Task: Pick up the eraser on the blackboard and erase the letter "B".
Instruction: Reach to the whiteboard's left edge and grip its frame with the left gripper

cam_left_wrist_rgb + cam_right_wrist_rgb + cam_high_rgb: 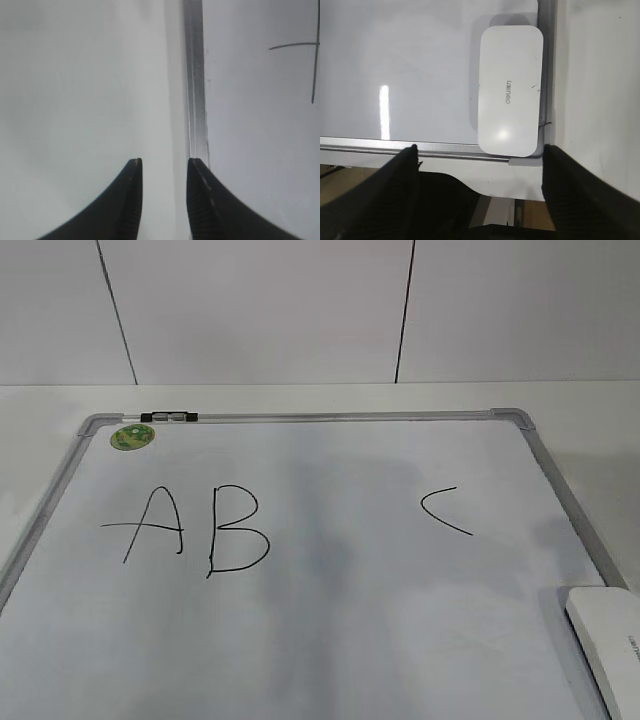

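Note:
The blackboard is a white board with a grey frame lying flat on the table. The letter "B" is drawn in black left of centre, between an "A" and a "C" stroke. A white deli box lies at the board's near right corner and also shows in the right wrist view. My right gripper is wide open and empty, above the board's edge just short of the box. My left gripper is open and empty above the board's left frame. Neither gripper shows in the exterior view.
The round green eraser sits at the board's far left corner, with a small black clip on the frame beside it. A white wall stands behind the table. Part of the "A" stroke shows in the left wrist view. The table edge lies below the white box.

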